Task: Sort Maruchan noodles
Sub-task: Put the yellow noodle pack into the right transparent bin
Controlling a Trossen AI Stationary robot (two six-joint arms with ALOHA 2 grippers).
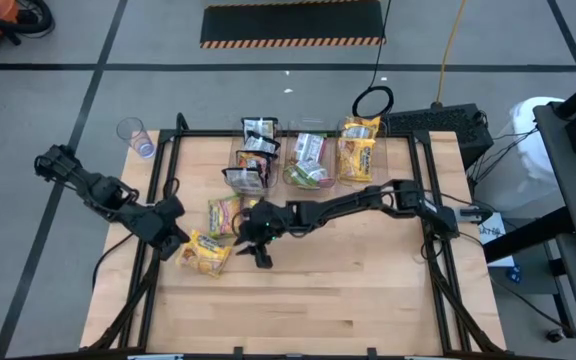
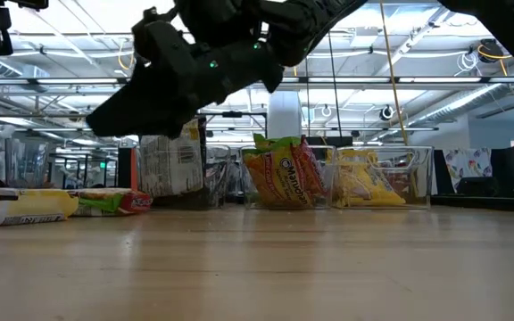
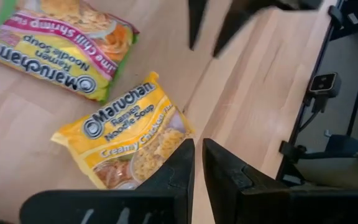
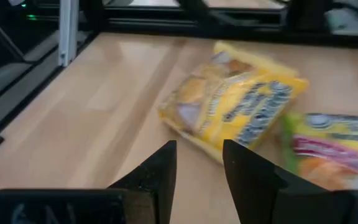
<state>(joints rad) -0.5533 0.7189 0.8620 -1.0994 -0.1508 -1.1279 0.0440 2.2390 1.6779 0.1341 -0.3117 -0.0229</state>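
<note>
The right arm reaches from the right side of the desk leftward in a long, low, nearly straight line, its wrist bent down so that the right gripper hangs above the bare wood near the desk's centre; in the right wrist view its fingers are slightly spread with nothing between them. The left arm enters from the far left, elbow raised outside the desk frame, and slopes down to the left gripper at the left part of the desk; its fingers stand almost pressed together with only a thin gap, holding nothing. Just right of the left gripper lies a yellow Maruchan packet, flat on the wood and between the two grippers. Beside it, slightly farther back, lies a green-edged Maruchan packet with a pink band, also flat. Along the far edge of the desk stand three clear bins: the left bin holds dark packets, the middle bin holds green-edged packets, and the right bin holds yellow packets. A clear plastic cup stands on the desk's far-left corner.
</note>
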